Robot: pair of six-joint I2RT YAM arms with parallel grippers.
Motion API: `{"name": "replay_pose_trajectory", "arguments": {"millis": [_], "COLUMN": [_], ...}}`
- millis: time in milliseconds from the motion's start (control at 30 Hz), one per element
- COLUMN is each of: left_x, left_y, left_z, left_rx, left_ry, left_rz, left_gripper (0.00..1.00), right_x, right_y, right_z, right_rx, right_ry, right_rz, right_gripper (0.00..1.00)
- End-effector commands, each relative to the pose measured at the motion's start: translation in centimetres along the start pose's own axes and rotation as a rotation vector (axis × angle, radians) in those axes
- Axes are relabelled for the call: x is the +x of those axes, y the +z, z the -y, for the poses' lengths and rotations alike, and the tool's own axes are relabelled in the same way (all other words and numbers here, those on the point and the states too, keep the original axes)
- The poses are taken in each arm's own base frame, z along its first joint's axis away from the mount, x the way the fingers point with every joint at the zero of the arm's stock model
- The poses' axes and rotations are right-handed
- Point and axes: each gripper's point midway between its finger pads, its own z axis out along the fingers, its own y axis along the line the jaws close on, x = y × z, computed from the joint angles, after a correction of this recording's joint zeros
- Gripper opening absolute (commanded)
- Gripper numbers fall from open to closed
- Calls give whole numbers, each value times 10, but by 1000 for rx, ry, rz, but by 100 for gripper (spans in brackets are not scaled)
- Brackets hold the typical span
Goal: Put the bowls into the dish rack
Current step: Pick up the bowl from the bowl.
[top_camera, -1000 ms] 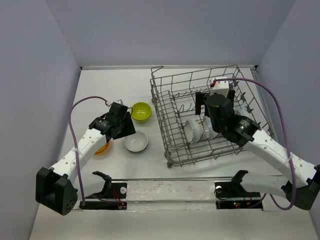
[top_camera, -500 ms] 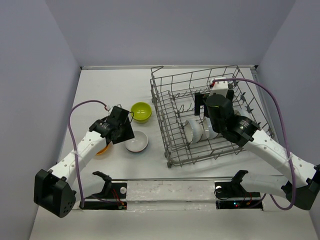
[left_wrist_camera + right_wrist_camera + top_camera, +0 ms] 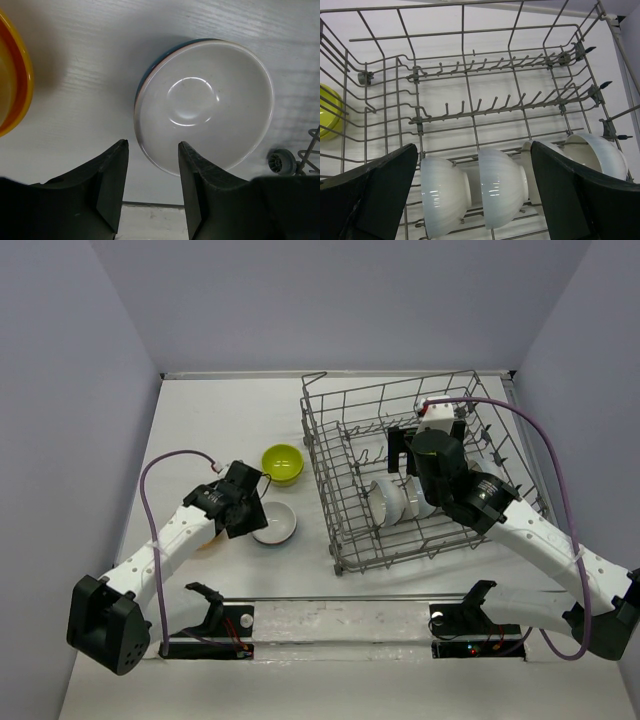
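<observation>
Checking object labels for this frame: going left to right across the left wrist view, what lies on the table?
orange bowl → white bowl, blue on its outside → dish rack, with only a corner showing at the right edge.

We find the top view fixed high behind the arm bases (image 3: 105,625), facing down and forward over the whole table (image 3: 220,410). The left wrist view looks straight down, close over a white bowl (image 3: 205,105), which the top view also takes in. The right wrist view looks close into the dish rack (image 3: 470,116). It shares the racked white bowls (image 3: 500,187) with the top view.
</observation>
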Motion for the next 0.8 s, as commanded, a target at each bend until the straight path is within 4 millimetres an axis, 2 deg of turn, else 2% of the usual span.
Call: {"name": "replay_pose_trajectory", "arguments": {"millis": [0,167,433,767], "left_x": [4,4,5,5], "left_y": [-1,1,7,11], "left_z": [-2,-3,-3,-1], "left_rx": [-11,-29,-53,-67], "left_ry": [-22,-24,-18,-8], "left_rz": [2,-1,-18,-24], "left_gripper": [53,53,45,41], "right_x": [-16,-13,-12,-8], "right_y": [-2,-2,-2,-3], "right_z": [-2,-4,-6,-7], "right_rx": [-22,-34,-46,-59], "right_ry": [68,66,66,63], "right_rz": [53,46,43,36], "right_gripper": [100,100,100,100]}}
